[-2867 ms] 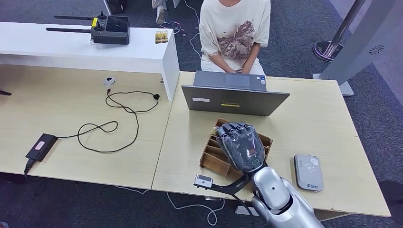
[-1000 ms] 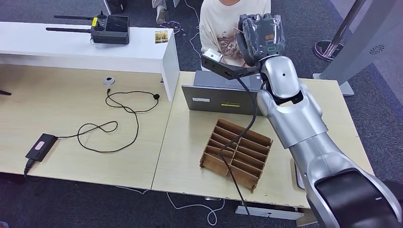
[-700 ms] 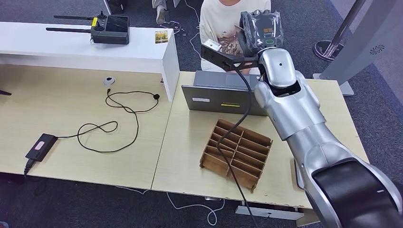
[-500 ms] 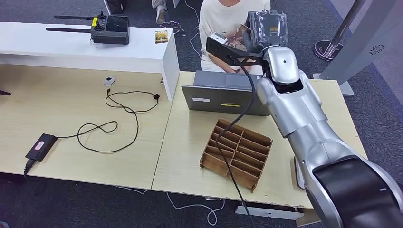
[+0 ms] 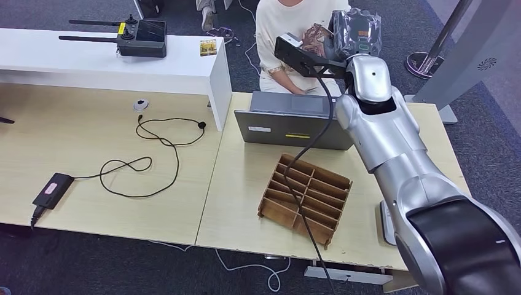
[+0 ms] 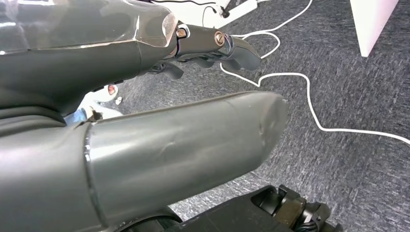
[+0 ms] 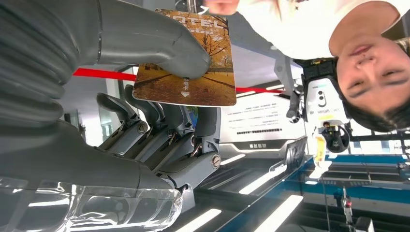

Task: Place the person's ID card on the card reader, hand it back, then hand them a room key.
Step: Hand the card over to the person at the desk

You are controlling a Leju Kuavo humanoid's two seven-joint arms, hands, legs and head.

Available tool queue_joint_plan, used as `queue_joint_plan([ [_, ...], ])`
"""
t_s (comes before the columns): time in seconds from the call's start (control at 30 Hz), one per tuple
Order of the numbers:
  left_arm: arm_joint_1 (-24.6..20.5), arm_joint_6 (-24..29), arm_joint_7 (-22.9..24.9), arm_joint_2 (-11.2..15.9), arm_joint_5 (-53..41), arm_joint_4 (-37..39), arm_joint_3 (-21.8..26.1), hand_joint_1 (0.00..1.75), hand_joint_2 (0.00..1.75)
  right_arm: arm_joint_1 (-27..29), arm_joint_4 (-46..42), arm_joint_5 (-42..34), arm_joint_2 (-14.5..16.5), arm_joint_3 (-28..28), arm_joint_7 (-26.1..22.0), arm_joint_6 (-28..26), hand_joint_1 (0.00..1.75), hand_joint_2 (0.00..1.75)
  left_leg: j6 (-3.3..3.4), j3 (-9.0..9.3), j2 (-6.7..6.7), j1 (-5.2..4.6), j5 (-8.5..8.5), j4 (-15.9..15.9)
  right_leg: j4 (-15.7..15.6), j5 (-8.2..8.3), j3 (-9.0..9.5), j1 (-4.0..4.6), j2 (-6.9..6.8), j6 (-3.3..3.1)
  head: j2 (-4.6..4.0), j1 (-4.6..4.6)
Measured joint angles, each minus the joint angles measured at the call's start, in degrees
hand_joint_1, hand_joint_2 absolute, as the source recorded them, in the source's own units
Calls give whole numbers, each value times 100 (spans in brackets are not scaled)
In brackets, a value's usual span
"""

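Across the bench (image 5: 246,184), your right hand (image 7: 159,121) offers the person (image 5: 289,31) the room key (image 7: 186,58), thumb and fingers pinching it; only release remains, apparently.

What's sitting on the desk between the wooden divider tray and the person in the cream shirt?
An open grey laptop, seen in the head view, stands between the wooden divider tray and the person, its lid back facing the tray.

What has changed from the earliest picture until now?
The right hand rose from above the wooden divider tray and reached over the laptop toward the person. It holds the room key card under its thumb. The tray, laptop and card reader stayed in place.
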Motion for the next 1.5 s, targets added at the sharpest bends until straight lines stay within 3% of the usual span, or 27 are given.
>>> queue_joint_plan([
  [0.6, -8, 55, 58, -18, 48, -1, 0, 0, 0, -18, 107, -98, 22, -97, 183, 211, 170, 175, 0, 0, 0, 0, 0, 0, 0, 0, 0, 0, 0, 0, 1, 1],
  [0.67, -8, 59, 58, -18, 49, -1, 0, 0, 0, -18, 109, -105, 22, -112, 178, 225, 151, 175, 0, 0, 0, 0, 0, 0, 0, 0, 0, 0, 0, 0, 1, 0],
  [0.8, -7, 82, 46, -18, 54, 1, 0, 0, 0, -18, 121, -109, 22, -141, 163, 228, 7, 175, 0, 0, 0, 0, 0, 0, 0, 0, 0, 0, 0, 0, 1, 1],
  [0.83, -7, 86, 44, -18, 54, 1, 0, 0, 0, -17, 123, -109, 22, -145, 163, 224, 0, 175, 0, 0, 0, 0, 0, 0, 0, 0, 0, 0, 0, 0, 1, 1],
  [1.23, -7, 107, 65, -18, 45, -1, 0, 0, 0, -19, 122, -343, 22, -314, -125, -169, 0, 175, 0, 0, 0, 0, 0, 0, 0, 0, 0, 0, 0, 0, 1, 1],
  [1.37, -8, 119, 79, -20, 39, -1, 0, 0, 0, -18, 54, -696, 22, -516, -630, -656, 0, 175, 0, 0, 0, 0, 0, 0, 0, 0, -1, 0, 0, 0, 0, -1],
  [1.5, -8, 168, 99, -21, 49, 1, 0, 0, 0, -9, -101, -1238, 22, -816, -1467, -1260, 0, 175, 0, 0, 0, 0, 0, 0, 0, 0, -1, 0, 1, 0, 2, 0],
])
